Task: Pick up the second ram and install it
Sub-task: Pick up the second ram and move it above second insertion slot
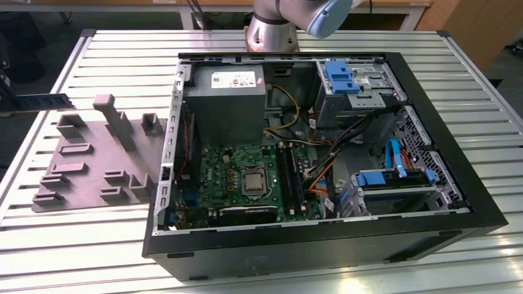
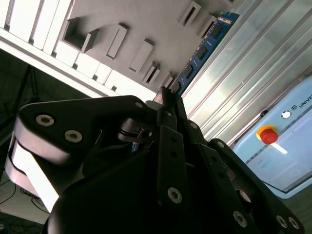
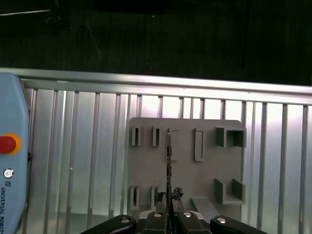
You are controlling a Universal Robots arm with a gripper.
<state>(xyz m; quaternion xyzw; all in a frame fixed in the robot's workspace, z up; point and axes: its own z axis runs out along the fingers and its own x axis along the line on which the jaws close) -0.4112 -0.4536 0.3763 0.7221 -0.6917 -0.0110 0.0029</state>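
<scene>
Exterior view, far left: the second ram (image 1: pixel 41 101) is held level in the gripper and appears to be off the grey fixture plate (image 1: pixel 86 159), just beside the plate's left side, over the edge of the slatted surface (image 1: pixel 122 49). Plate's slots look empty near it. Further right is the open PC case (image 1: pixel 457 184), lying on its side, w/ power supply (image 1: pixel 225 104) at the back, motherboard (image 1: pixel 217 171) in front of it, and long black sockets (image 1: pixel 288 174) beside the CPU. Blue drive cages (image 1: pixel 339 76) are toward the exterior view's right. Arm base (image 1: pixel 274 27) stands behind the case.

Second wrist view: end effector (image 2: pixel 168 100) is narrow and clamped on one end of the stick, w/ the rest of the board sticking out past the fingertips. First wrist view: stick is edge-on over the plate, w/ a pendant w/ red stop button (image 3: pixel 6 144) off to the side.
</scene>
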